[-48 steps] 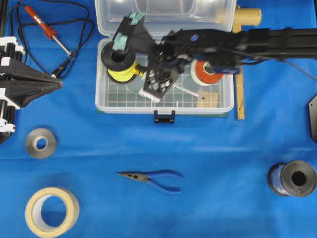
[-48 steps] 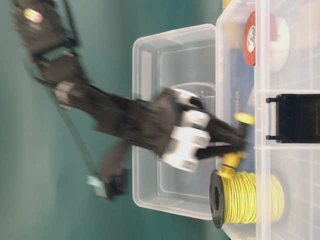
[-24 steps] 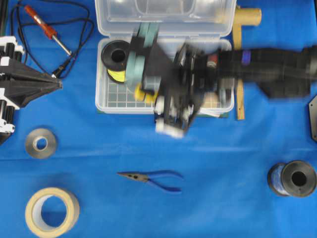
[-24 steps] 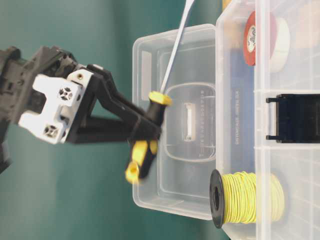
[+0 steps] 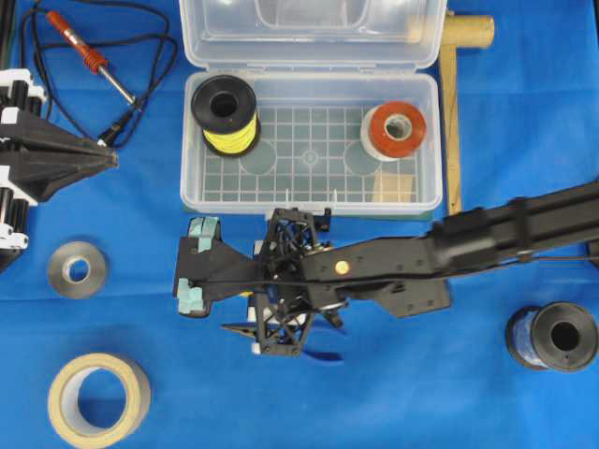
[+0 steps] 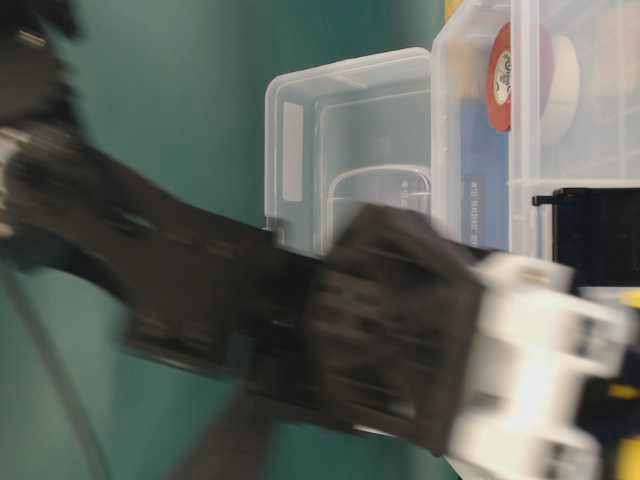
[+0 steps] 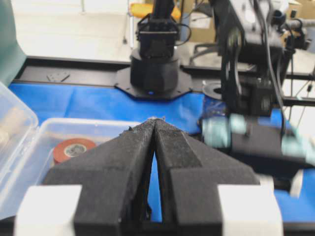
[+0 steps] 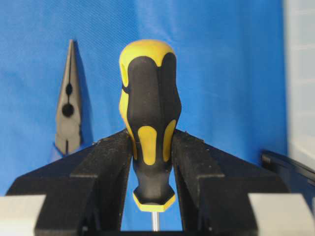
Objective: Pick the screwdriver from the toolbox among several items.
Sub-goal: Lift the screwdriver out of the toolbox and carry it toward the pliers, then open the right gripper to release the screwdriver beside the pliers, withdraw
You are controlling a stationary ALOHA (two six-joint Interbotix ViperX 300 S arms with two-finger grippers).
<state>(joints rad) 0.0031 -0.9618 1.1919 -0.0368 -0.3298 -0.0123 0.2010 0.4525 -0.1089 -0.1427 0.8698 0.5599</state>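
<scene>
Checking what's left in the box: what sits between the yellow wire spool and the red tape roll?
Nothing: in the overhead view only bare gridded toolbox floor lies between the yellow wire spool and red tape roll.

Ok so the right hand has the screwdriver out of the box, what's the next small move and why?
Probably lower it a little and set it on bare cloth, clear of the pliers. The right hand grips the screwdriver by its handle, already outside the toolbox, over the blue cloth, and the pliers lie right beside it.
</scene>
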